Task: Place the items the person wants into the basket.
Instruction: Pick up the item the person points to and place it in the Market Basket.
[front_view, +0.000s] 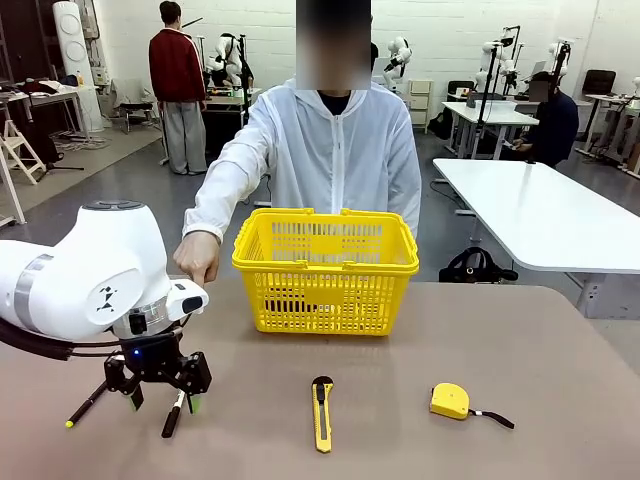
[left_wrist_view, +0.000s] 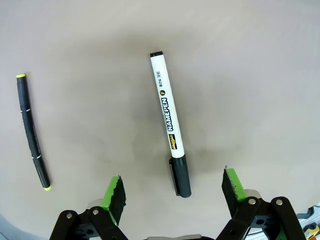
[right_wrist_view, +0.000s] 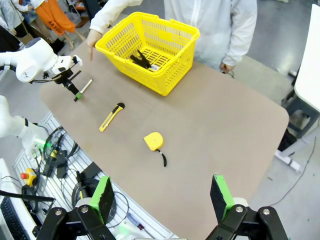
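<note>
The left end effector (front_view: 163, 403) hung with its two fingers spread, the black cap of the one marker (left_wrist_view: 167, 117) between them and untouched. On the worktop (front_view: 400, 445), one thin black pen (left_wrist_view: 31, 132) lay at nine o'clock of the marker. One utility knife (front_view: 322, 412) lay at three o'clock, and one tape measure (front_view: 450, 401) lay farther the same way. The single yellow basket (front_view: 325, 300) stood at twelve o'clock of the knife, with the person's hand (front_view: 197, 255) at its nine o'clock. The right end effector (right_wrist_view: 162, 192) hovered high over the worktop, spread and holding nothing.
</note>
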